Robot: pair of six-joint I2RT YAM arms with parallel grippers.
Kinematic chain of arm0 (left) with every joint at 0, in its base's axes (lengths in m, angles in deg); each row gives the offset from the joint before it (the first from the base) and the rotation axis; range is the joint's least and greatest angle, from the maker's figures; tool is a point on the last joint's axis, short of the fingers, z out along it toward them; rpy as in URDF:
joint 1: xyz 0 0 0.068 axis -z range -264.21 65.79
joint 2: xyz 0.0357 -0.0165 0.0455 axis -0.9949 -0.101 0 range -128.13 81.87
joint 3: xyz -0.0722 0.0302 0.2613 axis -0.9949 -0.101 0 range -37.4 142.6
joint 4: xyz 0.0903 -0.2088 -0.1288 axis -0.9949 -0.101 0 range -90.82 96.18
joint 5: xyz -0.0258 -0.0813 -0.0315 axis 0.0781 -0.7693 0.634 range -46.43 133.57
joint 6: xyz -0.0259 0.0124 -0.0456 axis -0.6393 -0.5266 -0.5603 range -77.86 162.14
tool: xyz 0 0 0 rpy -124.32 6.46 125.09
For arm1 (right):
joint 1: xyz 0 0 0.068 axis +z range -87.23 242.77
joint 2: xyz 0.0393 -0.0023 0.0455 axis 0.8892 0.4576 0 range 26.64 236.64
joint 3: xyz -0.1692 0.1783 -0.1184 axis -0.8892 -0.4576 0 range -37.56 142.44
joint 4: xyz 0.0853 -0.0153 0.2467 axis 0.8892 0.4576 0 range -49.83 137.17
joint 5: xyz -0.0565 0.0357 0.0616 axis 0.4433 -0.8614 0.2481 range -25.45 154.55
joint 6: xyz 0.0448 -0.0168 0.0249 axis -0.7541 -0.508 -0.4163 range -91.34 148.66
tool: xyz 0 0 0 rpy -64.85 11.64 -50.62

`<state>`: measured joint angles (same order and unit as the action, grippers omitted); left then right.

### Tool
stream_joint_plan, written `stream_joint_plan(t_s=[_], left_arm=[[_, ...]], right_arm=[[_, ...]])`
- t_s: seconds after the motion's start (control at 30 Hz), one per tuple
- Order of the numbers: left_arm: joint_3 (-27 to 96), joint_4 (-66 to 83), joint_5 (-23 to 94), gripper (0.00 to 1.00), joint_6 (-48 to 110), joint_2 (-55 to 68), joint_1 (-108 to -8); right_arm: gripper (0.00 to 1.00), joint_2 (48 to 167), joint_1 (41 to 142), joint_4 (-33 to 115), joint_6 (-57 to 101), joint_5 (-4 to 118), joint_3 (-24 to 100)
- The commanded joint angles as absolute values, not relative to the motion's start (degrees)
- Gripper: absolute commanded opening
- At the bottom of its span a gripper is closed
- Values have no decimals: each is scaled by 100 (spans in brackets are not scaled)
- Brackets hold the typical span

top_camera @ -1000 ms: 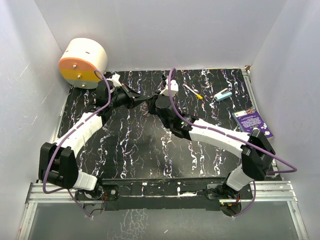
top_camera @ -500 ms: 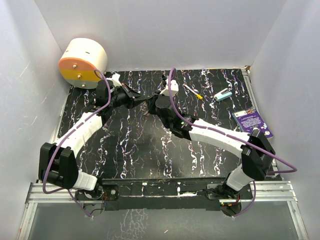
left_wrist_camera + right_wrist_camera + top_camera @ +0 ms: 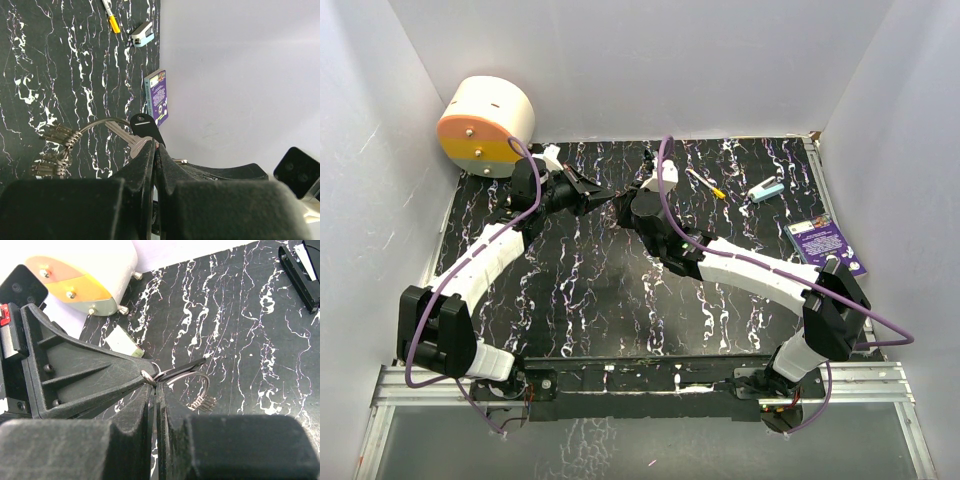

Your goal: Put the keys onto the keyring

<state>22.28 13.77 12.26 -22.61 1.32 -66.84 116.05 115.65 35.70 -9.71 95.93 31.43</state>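
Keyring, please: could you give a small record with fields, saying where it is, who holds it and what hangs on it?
keyring: between the two gripper tips
left gripper: shut, seemingly on a key
right gripper: shut, seemingly on the keyring
on the ring: several keys, bunched

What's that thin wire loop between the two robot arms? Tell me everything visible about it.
The thin silvery wire keyring is a round metal loop, see-through in the middle; only an arc of it shows. It sits where the shut jaws of both arms meet, though which pair grips it is unclear. Small silvery keys bunch on its far end.
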Motion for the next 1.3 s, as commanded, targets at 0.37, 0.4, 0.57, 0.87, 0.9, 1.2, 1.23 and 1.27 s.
stream_joint_plan(t_s=[0.37,0.4,0.57,0.87,0.9,1.2,1.23,1.27], left_arm=[[2490,1482,1044,0,-2220,488,-6662],[2498,1481,1036,0,-2218,488,-6663],[2507,1480,1052,0,-2185,479,-6659],[2573,1513,1009,0,-2177,462,-6661],[2571,1514,988,0,-2188,462,-6662],[2437,1508,912,0,-2210,466,-6645],[2426,1512,912,0,-2206,470,-6640],[2422,1515,911,0,-2198,470,-6637]], right_arm=[[8,11602,11558,3120,-1115,9678,3311],[8,11608,11558,3121,-1116,9676,3311],[8,11621,11558,3129,-1113,9679,3328],[8,11655,11556,3130,-1107,9656,3356],[8,11666,11556,3137,-1106,9654,3369],[8,11615,11547,3145,-1054,9711,3413],[8,11605,11556,3141,-1052,9722,3416],[8,11604,11550,3144,-1045,9717,3415]])
